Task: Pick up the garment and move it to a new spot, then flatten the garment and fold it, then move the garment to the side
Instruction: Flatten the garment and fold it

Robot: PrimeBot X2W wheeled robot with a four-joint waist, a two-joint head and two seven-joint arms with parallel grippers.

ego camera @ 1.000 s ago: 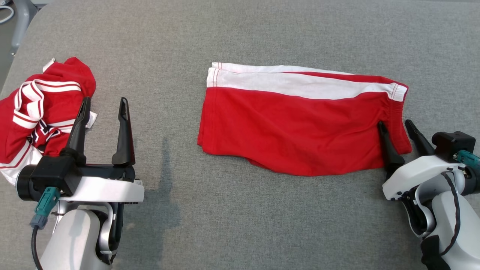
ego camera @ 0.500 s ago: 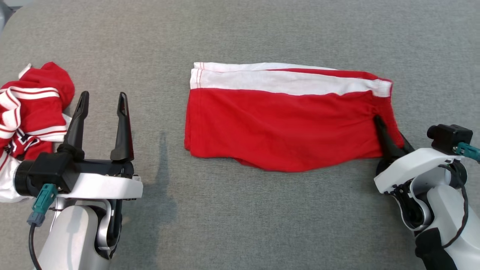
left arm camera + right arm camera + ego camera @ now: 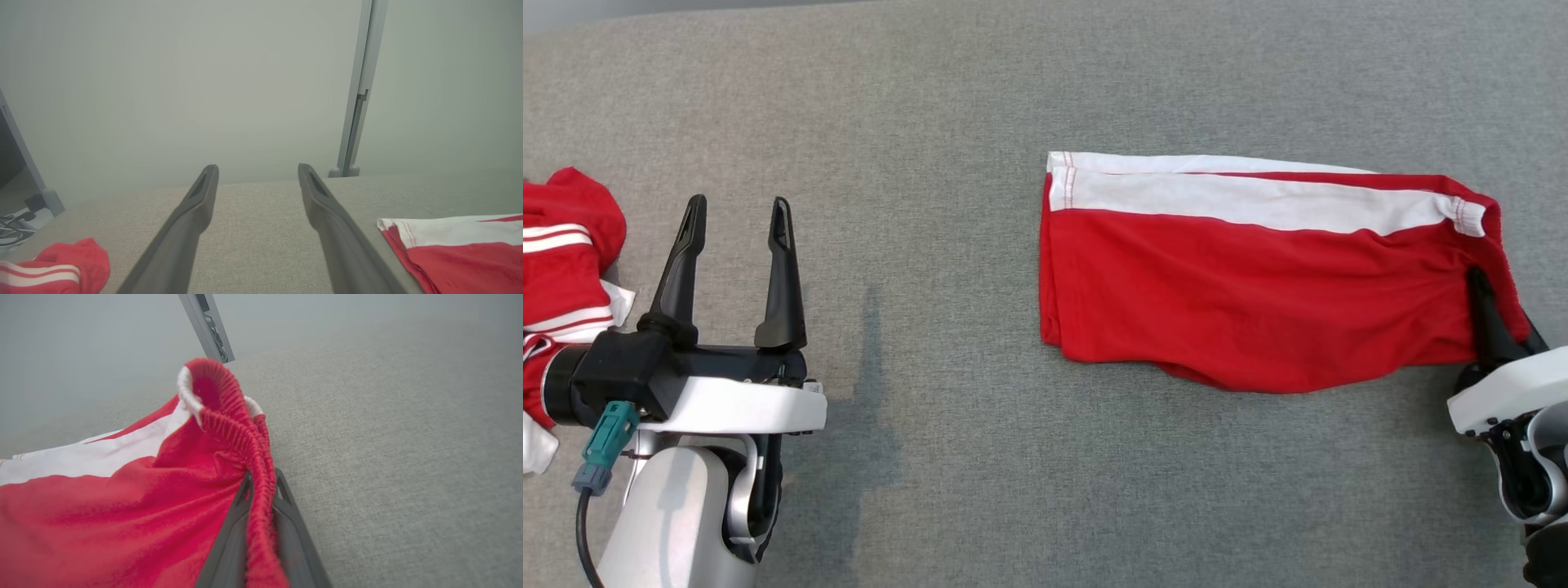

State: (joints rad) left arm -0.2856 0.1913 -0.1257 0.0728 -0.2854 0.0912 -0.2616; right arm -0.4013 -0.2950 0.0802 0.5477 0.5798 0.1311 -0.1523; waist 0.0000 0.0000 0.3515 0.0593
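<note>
Now the red shorts (image 3: 1258, 294) are laid on the grey table (image 3: 931, 122), over on the right side. They are folded, and a white stripe (image 3: 1241, 200) is seen along the far edge. The right end is pinched by the right gripper (image 3: 1499, 306), and its two dark fingers are squeezed tight on the stretchy band (image 3: 1499, 237). In the head view one finger is mostly hidden by the cloth. From the right wrist, the band (image 3: 229, 428) is seen bunched up in a loop. The right gripper (image 3: 263, 475) is pressed on it from both sides, and the rest of the shorts (image 3: 122, 522) is spread out to the left. The left gripper (image 3: 739, 204) is held at the lower left, well apart from the shorts. Its fingers are spread wide and nothing is held between them. From the left wrist, bare table is seen through the gap of the left gripper (image 3: 257, 168), and a corner of the shorts (image 3: 461, 257) is seen at the lower right. A bunched red and white cloth (image 3: 564, 245) is piled at the left edge, near the left arm. It may be a shirt, but too little of it is seen to be sure. The cloth (image 3: 69, 261) is also seen from the left wrist, and a grey post (image 3: 359, 90) is seen behind the table.
</note>
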